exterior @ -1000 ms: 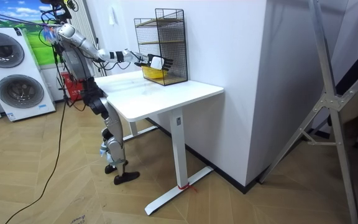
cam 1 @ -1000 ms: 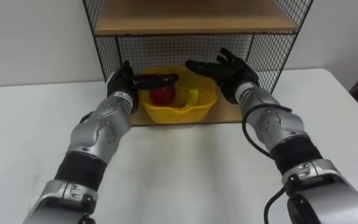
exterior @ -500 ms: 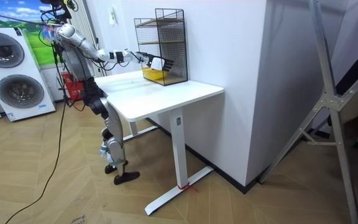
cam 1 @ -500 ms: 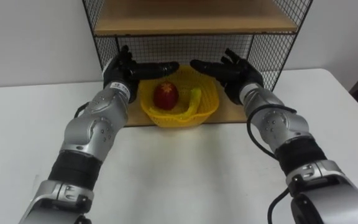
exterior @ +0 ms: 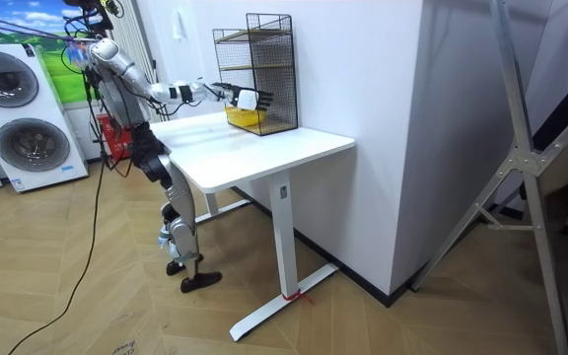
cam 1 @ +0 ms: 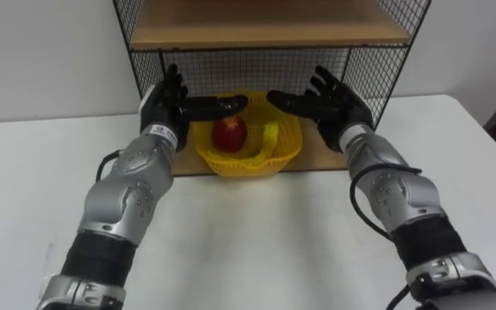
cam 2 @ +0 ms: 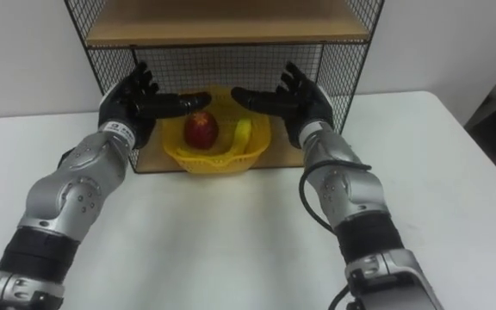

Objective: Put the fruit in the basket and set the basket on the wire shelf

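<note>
A yellow basket sits on the bottom board of the black wire shelf. A red apple and a yellow banana lie inside it. My left hand hovers open at the basket's left, its fingers stretched above the rim. My right hand hovers open at the basket's right, fingers pointing over the banana. Neither hand touches the basket.
The shelf stands at the back of a white table against a white wall. A wooden upper board spans the shelf above the basket. In the room view I stand at the table's left end, and washing machines stand behind.
Both hands have stayed open near the basket, and the left has lifted slightly. The basket stays on the shelf's bottom board.
</note>
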Controlling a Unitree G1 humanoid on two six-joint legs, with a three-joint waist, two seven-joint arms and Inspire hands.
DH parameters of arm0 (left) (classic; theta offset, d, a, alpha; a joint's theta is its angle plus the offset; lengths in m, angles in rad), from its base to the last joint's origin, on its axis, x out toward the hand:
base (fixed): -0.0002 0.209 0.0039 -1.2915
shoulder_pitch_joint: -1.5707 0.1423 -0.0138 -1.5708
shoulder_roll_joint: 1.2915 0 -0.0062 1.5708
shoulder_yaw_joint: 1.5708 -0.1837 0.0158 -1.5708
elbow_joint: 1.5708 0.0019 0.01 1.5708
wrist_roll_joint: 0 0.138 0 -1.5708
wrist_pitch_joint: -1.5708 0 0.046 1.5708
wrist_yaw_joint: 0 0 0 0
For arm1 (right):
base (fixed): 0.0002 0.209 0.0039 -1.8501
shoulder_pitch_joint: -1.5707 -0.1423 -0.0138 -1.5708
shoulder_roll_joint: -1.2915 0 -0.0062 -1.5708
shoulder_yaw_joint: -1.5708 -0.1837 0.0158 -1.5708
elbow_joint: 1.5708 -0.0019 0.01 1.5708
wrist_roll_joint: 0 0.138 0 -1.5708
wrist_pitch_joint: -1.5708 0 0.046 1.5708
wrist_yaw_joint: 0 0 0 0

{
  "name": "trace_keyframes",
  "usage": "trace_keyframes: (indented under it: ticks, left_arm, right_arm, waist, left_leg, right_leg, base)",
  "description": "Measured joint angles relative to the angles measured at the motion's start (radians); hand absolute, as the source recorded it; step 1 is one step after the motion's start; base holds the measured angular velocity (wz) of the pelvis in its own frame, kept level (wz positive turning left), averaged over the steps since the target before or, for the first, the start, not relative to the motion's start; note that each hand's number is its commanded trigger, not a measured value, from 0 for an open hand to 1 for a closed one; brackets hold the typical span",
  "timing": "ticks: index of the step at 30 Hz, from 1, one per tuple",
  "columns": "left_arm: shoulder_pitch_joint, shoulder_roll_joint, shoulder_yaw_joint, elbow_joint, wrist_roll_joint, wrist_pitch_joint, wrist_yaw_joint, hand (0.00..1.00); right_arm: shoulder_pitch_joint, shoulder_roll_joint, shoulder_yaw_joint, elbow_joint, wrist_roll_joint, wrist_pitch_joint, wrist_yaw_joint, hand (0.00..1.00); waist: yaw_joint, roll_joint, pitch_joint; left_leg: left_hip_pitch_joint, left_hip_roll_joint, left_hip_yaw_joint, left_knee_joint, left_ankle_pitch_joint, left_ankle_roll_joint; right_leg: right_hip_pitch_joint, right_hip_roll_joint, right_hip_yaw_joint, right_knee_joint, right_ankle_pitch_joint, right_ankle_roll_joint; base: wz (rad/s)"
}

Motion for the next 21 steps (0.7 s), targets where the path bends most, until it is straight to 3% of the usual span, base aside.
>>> trace_keyframes:
  ticks: [9,13,18,21]
  left_arm:
    - [0.059,0.003,-0.009,-0.059,0.035,0.000,-0.023,0.00]
    - [0.142,0.008,-0.014,-0.149,0.017,-0.018,-0.043,0.00]
    - [0.184,0.024,-0.029,-0.171,0.025,-0.023,-0.051,0.00]
    - [0.245,0.026,-0.029,-0.232,0.029,-0.061,-0.069,0.00]
  right_arm:
    - [0.073,0.000,-0.001,-0.148,-0.047,0.000,-0.011,0.00]
    - [0.167,-0.001,-0.001,-0.287,-0.078,0.000,-0.012,0.00]
    - [0.226,-0.005,-0.002,-0.338,-0.118,0.000,-0.011,0.00]
    - [0.294,-0.011,-0.004,-0.427,-0.142,-0.012,0.001,0.00]
  waist:
    - [0.005,-0.005,-0.0026]
    - [0.005,-0.012,-0.0020]
    - [-0.001,-0.015,-0.0023]
    - [-0.003,-0.015,-0.0019]
  left_leg:
    - [0.010,0.000,0.002,-0.002,0.000,-0.001]
    - [0.010,0.000,0.002,-0.008,0.000,-0.002]
    - [0.000,0.001,0.000,-0.008,0.001,-0.002]
    - [-0.009,0.002,-0.001,-0.008,0.002,-0.003]
  right_leg:
    - [0.003,-0.001,0.001,0.011,-0.008,-0.002]
    - [0.001,-0.001,0.000,0.011,-0.011,0.000]
    - [-0.001,0.001,-0.003,-0.006,-0.011,0.001]
    - [-0.006,0.002,-0.004,-0.007,-0.006,-0.003]
  base:
    - [0.00]
    - [0.00]
    - [0.00]
    - [0.00]
